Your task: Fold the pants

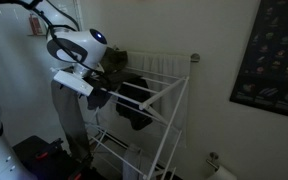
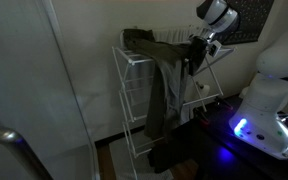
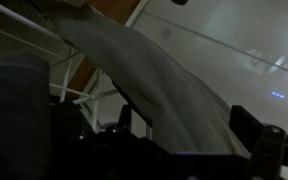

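At the drying rack (image 1: 169, 90), in an exterior view: gripper (image 1: 102, 93) by the top rail, pants (image 1: 69, 120) hanging below | in an exterior view: pants (image 2: 164, 85) draped over the rack, gripper (image 2: 196, 55) at their top | wrist view: fingers (image 3: 246, 125) spread wide, pants (image 3: 154, 80) between them, unclamped.

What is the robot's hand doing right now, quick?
Hand: open, with its fingers spread wide and the pants lying between them, not clamped.
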Available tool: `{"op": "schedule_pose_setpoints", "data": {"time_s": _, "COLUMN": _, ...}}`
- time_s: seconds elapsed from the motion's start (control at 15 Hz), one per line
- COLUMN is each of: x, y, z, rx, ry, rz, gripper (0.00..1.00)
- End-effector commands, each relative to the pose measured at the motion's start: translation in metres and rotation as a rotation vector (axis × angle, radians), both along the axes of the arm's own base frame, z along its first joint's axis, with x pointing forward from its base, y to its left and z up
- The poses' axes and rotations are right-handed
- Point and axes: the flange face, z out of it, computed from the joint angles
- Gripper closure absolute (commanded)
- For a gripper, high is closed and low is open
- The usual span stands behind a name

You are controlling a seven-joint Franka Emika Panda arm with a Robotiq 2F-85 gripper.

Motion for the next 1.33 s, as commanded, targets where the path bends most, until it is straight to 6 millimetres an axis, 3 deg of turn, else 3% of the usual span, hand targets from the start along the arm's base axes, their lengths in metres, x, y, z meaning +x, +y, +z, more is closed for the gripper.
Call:
{"op": "schedule_pose_setpoints", "data": {"time_s": 0.0, "x": 0.004, "y": 0.005, "z": 0.006, "rx": 0.05, "ry": -0.046, "rz": -0.036, "gripper": 0.28}}
{"op": "schedule_pose_setpoints", "data": {"time_s": 0.6, "x": 0.001, "y": 0.008, "z": 0.006, "rx": 0.1, "ry": 0.02, "rz": -0.085, "gripper": 0.97}}
{"op": "schedule_pose_setpoints", "data": {"time_s": 0.8, "x": -0.014, "y": 0.015, "z": 0.013, "rx": 0.118, "ry": 0.181, "rz": -0.078, "gripper": 1.0}}
{"op": "schedule_pose_setpoints", "data": {"time_s": 0.93, "x": -0.014, "y": 0.016, "z": 0.029, "rx": 0.14, "ry": 0.272, "rz": -0.078, "gripper": 0.99}}
{"op": "schedule_pose_setpoints", "data": {"time_s": 1.27, "x": 0.004, "y": 0.014, "z": 0.101, "rx": 0.231, "ry": 0.352, "rz": -0.113, "gripper": 0.99}}
